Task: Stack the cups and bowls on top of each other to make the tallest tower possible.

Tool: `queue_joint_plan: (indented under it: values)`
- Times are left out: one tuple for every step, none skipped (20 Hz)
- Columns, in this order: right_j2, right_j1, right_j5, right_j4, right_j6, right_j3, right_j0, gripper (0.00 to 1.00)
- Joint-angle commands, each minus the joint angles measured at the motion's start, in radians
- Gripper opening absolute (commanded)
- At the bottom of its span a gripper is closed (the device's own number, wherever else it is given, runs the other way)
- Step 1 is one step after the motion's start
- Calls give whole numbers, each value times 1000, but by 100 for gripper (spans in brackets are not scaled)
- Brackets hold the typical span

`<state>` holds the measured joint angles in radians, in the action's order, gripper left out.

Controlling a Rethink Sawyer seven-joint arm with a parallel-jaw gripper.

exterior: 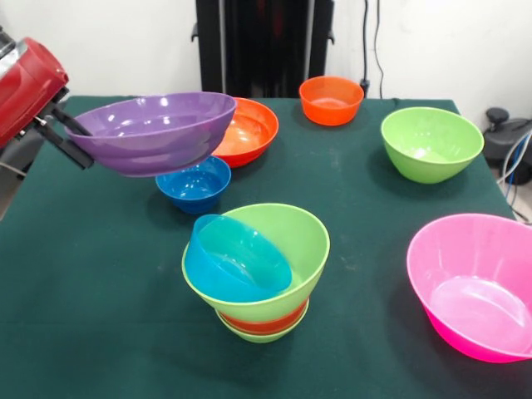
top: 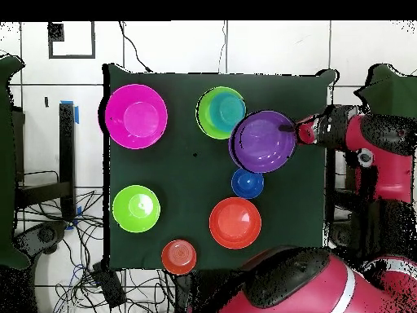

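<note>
One purple bowl clamped in the gripper, three orange, two blue, one pink.

The purple bowl is glossy, slightly see-through plastic with bright highlights along its rim. The pink bowl is glossy too, and translucent where light passes its wall. The tower is smooth shiny plastic, the blue bowl tilted inside it semi-clear against the lime green. The orange bowl, the second orange one, the green bowl and the small blue bowl shine alike. The table wears matt dark green cloth, faintly dusty. The arm has a glossy red shell.
</note>
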<state>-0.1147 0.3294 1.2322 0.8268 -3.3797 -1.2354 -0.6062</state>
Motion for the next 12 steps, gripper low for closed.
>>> queue_joint_plan:
  values:
    - [103,-43,126,23,-356,121,18,0]
    - [101,-48,133,22,-362,135,18,0]
    - [99,-52,139,22,-368,150,18,0]
    - [97,-57,146,22,-374,165,18,0]
    - [89,-62,132,16,-358,177,16,0]
    - [83,-66,124,15,-351,185,15,0]
    - [83,-61,129,19,-348,184,8,0]
    - [83,-60,142,20,-356,191,5,0]
    - [81,-57,147,21,-360,193,3,0]
    - [79,-55,151,22,-364,196,0,0]
    - [78,-55,135,27,-362,198,1,0]
    - [77,-56,119,31,-361,201,1,0]
